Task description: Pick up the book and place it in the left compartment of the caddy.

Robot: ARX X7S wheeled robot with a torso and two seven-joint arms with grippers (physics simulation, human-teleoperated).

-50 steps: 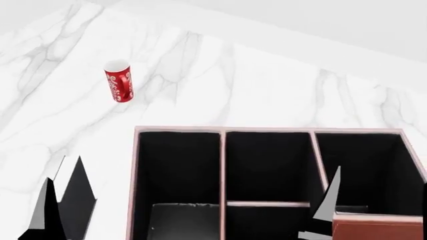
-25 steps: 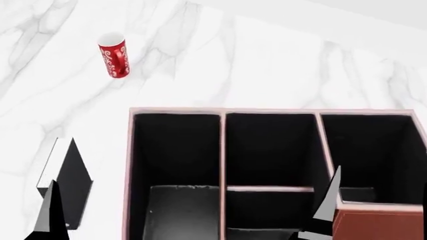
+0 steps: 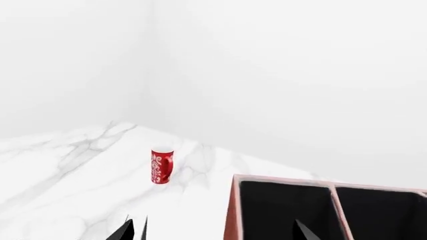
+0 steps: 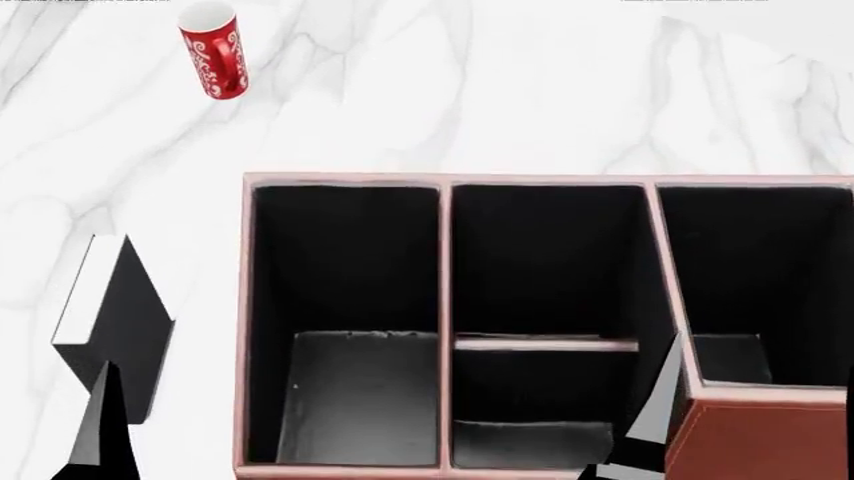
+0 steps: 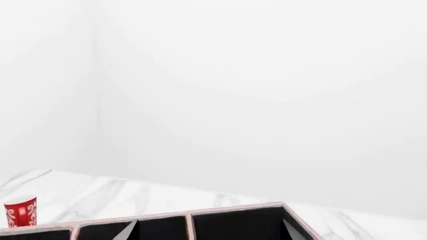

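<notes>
**Book on table beside caddy, both grippers empty**

Landmark: caddy [image 4: 243, 330], a reddish-brown box with black inside and pink rims, sitting on the white marble table [image 4: 534, 90].

Book [image 4: 118, 320]: black cover, white page edge showing. It sits on the table just left of the caddy, apart from its left wall, near the front half of that wall. Hard to tell whether it stands on edge or lies tilted. Nothing grips it.

Left compartment [image 4: 350, 300]: the long undivided section at the caddy's left end, black-lined, no book in it. Middle section is split by a pink crossbar [image 4: 545, 344]. Right of that is the squarer end section; the brown outer wall shows at the front right corner.

Mug [image 4: 214, 50]: red, patterned, on the table well beyond the caddy's left rear corner, apart from everything.

Left gripper [image 3: 210, 232]: only fingertips visible in the wrist view, spread wide apart, nothing between them. In the head view one dark finger [image 4: 100, 425] shows in front of the book, left of the caddy; can't tell if it touches the book.

Right gripper [image 5: 210, 230]: fingertips spread wide, nothing held, over the caddy's right part. One finger [image 4: 654, 405] shows in the head view by the divider near the front right.
</notes>
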